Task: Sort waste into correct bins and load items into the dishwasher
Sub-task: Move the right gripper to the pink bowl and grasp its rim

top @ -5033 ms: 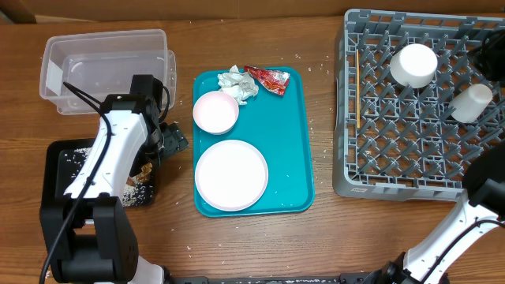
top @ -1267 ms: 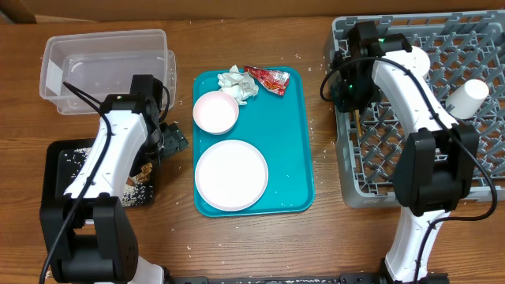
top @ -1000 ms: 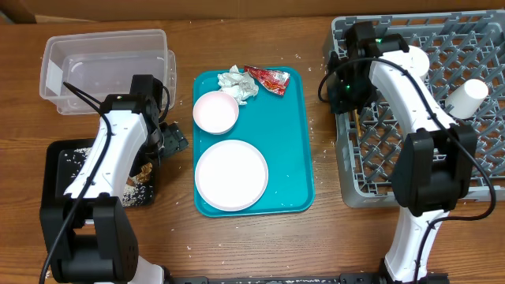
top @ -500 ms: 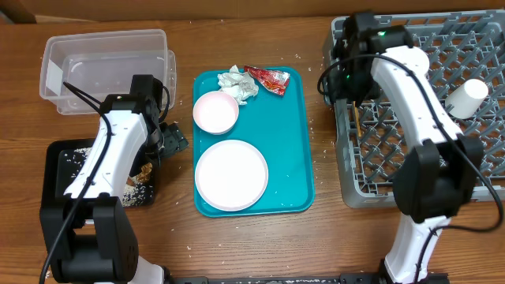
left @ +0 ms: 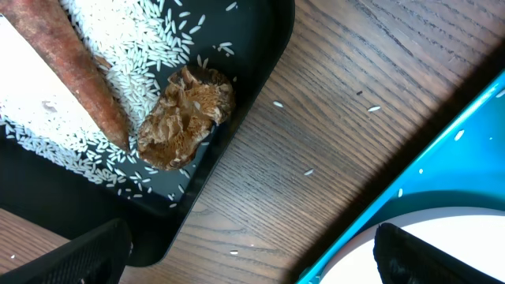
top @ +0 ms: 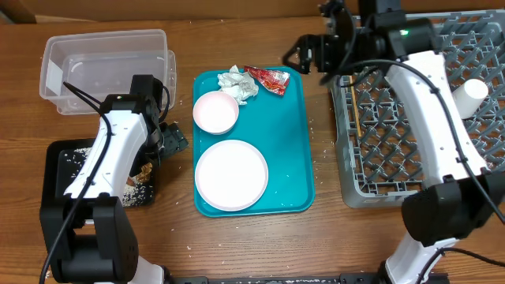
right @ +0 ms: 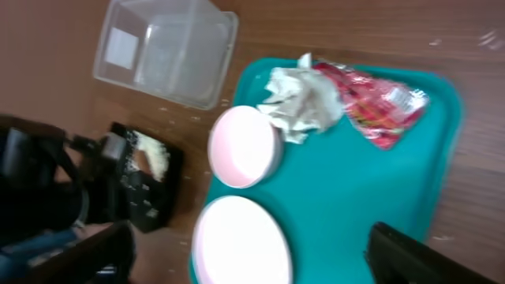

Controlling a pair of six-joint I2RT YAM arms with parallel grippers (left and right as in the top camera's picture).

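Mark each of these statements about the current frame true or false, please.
1. The red wrapper lies on the teal tray. True.
2. The brown lump lies on the teal tray. False: it sits in the black tray, among rice and beside the sausage stick.
3. The right gripper holds the napkin. False: it is open and empty, and the napkin lies on the teal tray.
4. The wooden stick lies in the grey rack. True.
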